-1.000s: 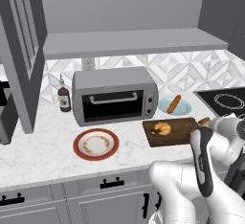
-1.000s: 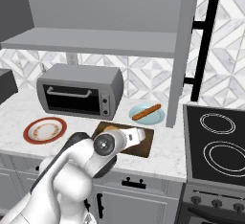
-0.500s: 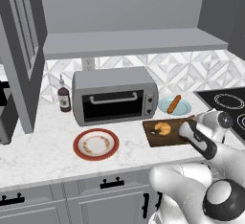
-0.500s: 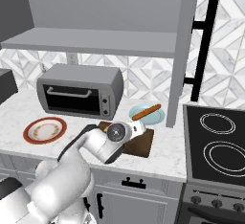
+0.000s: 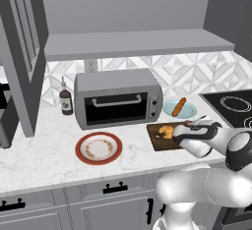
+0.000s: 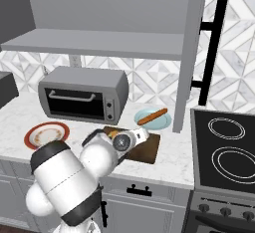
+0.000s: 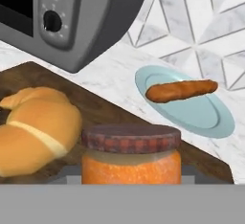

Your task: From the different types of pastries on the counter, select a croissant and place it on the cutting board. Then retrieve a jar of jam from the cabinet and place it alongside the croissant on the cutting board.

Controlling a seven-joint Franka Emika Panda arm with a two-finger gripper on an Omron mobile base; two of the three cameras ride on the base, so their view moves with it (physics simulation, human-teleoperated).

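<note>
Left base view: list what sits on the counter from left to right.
Dark bottle → red-rimmed plate → toaster oven → croissant on the cutting board → stick pastry on its blue plate.

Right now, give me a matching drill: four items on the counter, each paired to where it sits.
Items:
1. croissant
2. stick-shaped pastry
3. dark bottle
4. red-rimmed plate

Places:
A. on the pale blue plate
B. on the counter, in front of the toaster oven
C. on the cutting board, next to the jar of jam
D. left of the toaster oven, by the backsplash

Pairs: 1-C, 2-A, 3-D, 4-B
</note>
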